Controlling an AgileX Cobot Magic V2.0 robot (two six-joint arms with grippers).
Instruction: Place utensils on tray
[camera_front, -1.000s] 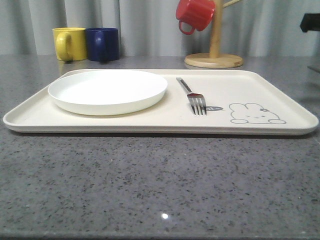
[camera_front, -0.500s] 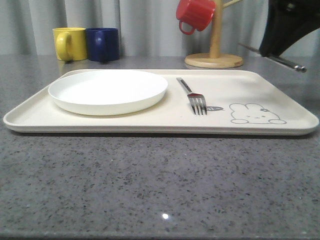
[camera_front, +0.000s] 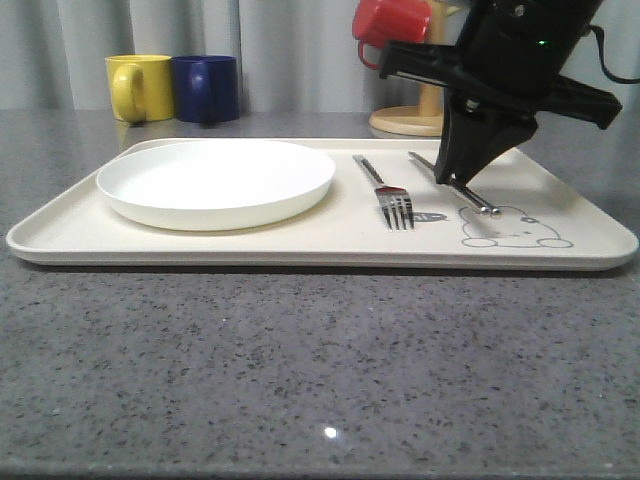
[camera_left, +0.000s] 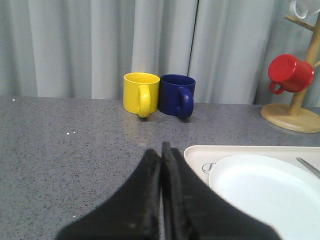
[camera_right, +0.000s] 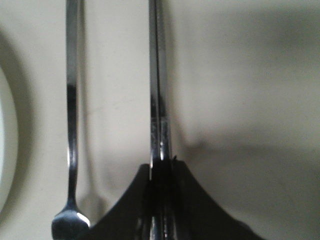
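A second ago the right arm hung over the tray's back right part; now the right gripper (camera_front: 462, 178) has come down at the fork's (camera_front: 392, 196) 3 o'clock, jaws clamped on the chopsticks (camera_front: 470, 193), tips near the tray surface. Release looks next. The left gripper's (camera_left: 161, 165) jaws are closed, empty.

No legible text, labels or numbers anywhere.

A yellow mug (camera_front: 138, 88) and a blue mug (camera_front: 207, 88) stood touching at the far left of the grey speckled counter (camera_front: 300, 370). Far right, a red mug (camera_front: 388, 27) hung on a wooden mug stand (camera_front: 428, 115). Grey curtains (camera_front: 280, 50) hung behind.
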